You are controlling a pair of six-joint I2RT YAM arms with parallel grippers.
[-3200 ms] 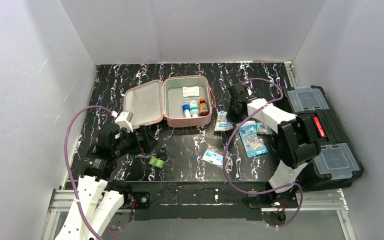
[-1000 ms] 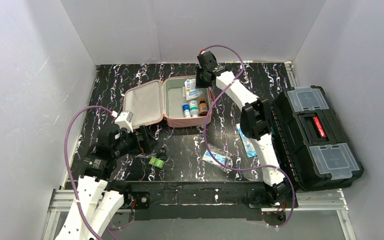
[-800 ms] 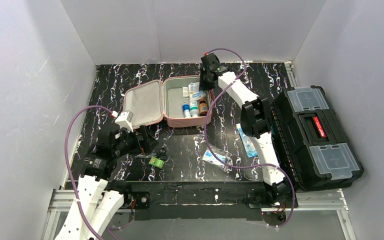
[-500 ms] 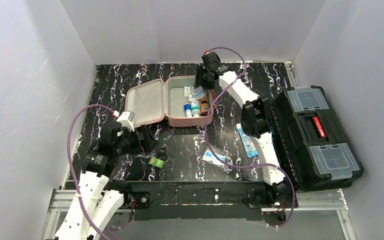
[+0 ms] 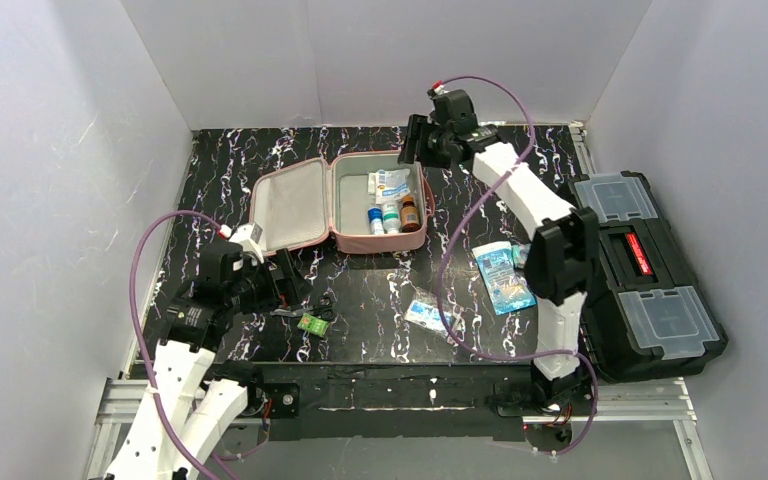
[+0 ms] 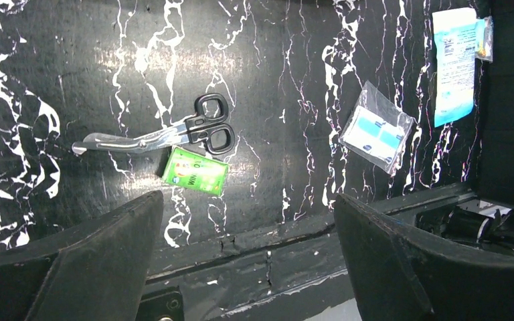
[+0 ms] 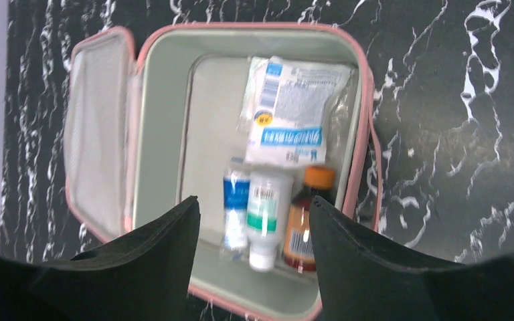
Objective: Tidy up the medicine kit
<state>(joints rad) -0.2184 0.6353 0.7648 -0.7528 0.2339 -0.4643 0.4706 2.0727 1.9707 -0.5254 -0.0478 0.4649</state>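
Note:
The medicine kit [image 5: 380, 243], a pink zip case with grey lining, lies open at the back middle of the table; its rim [image 7: 367, 100] also fills the right wrist view. Inside lie a white-and-blue packet [image 5: 393, 184] [image 7: 288, 107] and three bottles: blue-labelled [image 7: 235, 204], green-labelled [image 7: 264, 214] and brown with an orange cap [image 7: 306, 217]. My right gripper [image 5: 415, 150] [image 7: 254, 200] hangs open above the case's back right corner, holding nothing. My left gripper [image 5: 290, 280] [image 6: 249, 195] stands wide open and empty over the front left of the table.
Black scissors [image 6: 174, 134] and a small green box [image 6: 195, 171] lie below the left gripper. A clear packet with blue squares [image 6: 376, 128] and a long blue packet [image 5: 503, 275] lie front right. A black toolbox [image 5: 650, 270] stands at the right edge.
The right gripper opened and let the white-and-blue packet drop into the case, then rose and drew back to the right. The left arm barely shifted.

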